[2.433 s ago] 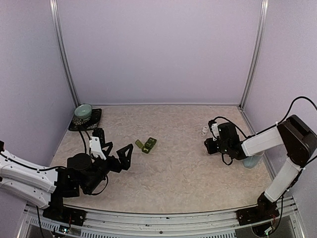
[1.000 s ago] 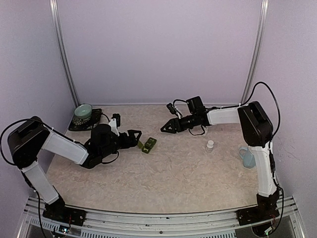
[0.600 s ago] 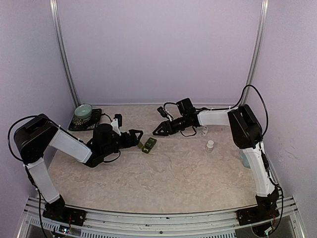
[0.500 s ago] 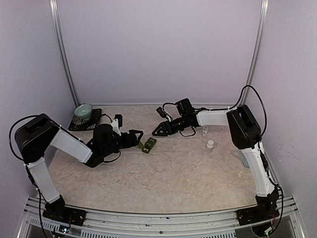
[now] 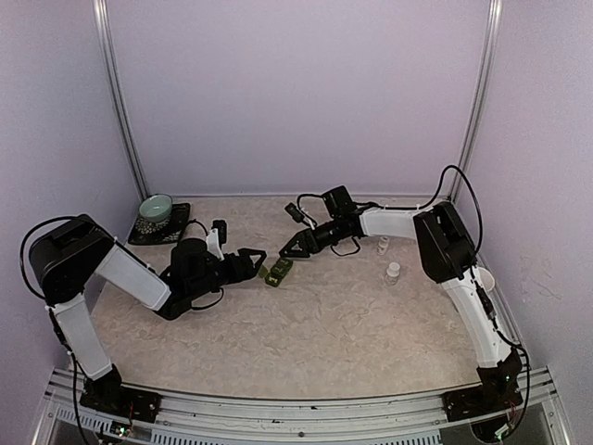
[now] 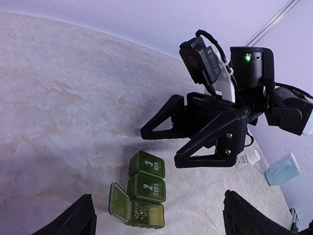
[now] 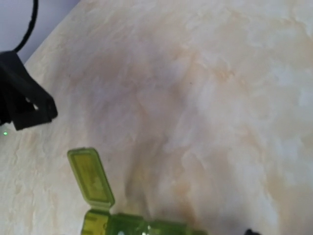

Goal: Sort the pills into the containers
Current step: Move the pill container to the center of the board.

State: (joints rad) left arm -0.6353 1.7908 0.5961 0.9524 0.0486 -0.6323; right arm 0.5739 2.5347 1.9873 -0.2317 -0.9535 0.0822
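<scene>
The containers point(image 6: 145, 187), a dark green strip of three joined compartments, lie on the table point(image 5: 324, 324) left of centre, between the two grippers. The left gripper point(image 5: 258, 263) sits low just to their left with its jaws spread wide and nothing between them. The right gripper point(image 6: 159, 147) reaches in from the far right, its tips just beyond the strip, jaws also apart and empty. Two compartments are closed (their lids read "3 WED" and "2 TUES"). The end one stands open, its lid point(image 6: 119, 203) flipped out to the side, with small yellowish pills point(image 6: 140, 210) inside. A white bottle point(image 6: 248, 159) and a pale blue mug point(image 6: 282, 169) stand farther right, and a bowl point(image 5: 156, 207) sits at the far left.
</scene>
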